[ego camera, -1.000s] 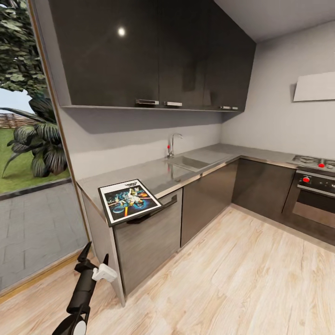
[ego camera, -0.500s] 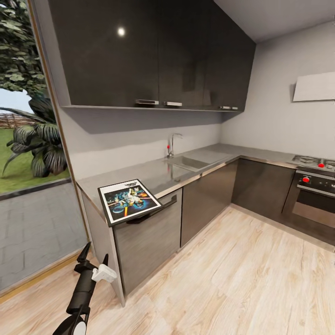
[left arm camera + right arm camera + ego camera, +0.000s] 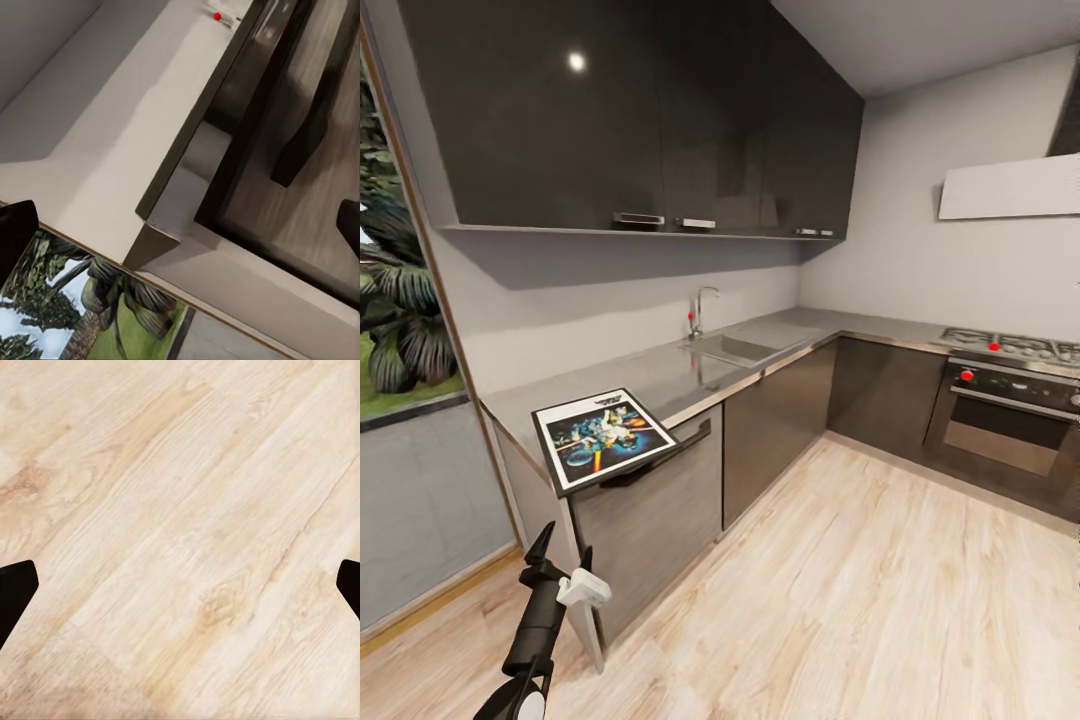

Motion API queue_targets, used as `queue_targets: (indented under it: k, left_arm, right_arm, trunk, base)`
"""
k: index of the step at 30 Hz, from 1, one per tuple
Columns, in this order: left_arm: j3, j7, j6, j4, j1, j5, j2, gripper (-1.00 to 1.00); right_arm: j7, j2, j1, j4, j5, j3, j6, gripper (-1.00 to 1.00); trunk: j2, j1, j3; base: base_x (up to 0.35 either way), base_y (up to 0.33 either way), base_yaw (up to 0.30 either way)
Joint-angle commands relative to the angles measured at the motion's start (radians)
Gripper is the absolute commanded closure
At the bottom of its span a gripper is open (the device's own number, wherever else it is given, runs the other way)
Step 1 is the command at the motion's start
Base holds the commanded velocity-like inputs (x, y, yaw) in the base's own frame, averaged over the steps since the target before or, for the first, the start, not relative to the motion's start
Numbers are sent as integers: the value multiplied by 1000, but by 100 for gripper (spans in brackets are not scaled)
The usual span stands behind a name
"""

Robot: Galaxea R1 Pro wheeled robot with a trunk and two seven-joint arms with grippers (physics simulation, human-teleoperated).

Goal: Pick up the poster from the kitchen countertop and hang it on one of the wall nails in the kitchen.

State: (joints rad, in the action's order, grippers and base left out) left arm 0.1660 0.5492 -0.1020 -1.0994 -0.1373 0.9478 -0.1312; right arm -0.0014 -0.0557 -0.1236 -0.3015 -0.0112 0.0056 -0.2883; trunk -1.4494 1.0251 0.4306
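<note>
poster [image 3: 603,439] flat on kitchen countertop [image 3: 660,378] end, overhanging front edge; left gripper [image 3: 563,553] low beside cabinet, fingers apart, empty; right gripper [image 3: 180,581] spread wide over wood floor [image 3: 180,510]

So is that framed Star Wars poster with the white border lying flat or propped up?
Lying flat. The framed Star Wars poster rests face up on the end of the grey metal-look countertop, one corner slightly over the front edge, untouched.
</note>
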Motion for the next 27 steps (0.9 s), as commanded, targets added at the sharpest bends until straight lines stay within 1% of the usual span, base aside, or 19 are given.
queue_targets:
  k: [1, 23, 27]
  left_arm:
    - [2, 7, 2, 1, -1, 8, -1, -100]
    - [1, 7, 2, 1, -1, 7, -2, -100]
    - [-1, 8, 2, 1, -1, 7, -2, -100]
  right_arm:
    - [0, 0, -1, 1, -1, 0, -3, -100]
    - [0, 0, -1, 1, -1, 1, -3, -100]
    - [0, 0, -1, 1, -1, 1, -3, -100]
  trunk:
    - [-1, 0, 1]
    - [-1, 0, 1]
    - [-1, 0, 1]
  base:
    - [0, 153, -41]
    - [-2, 271, -3]
    - [-1, 169, -34]
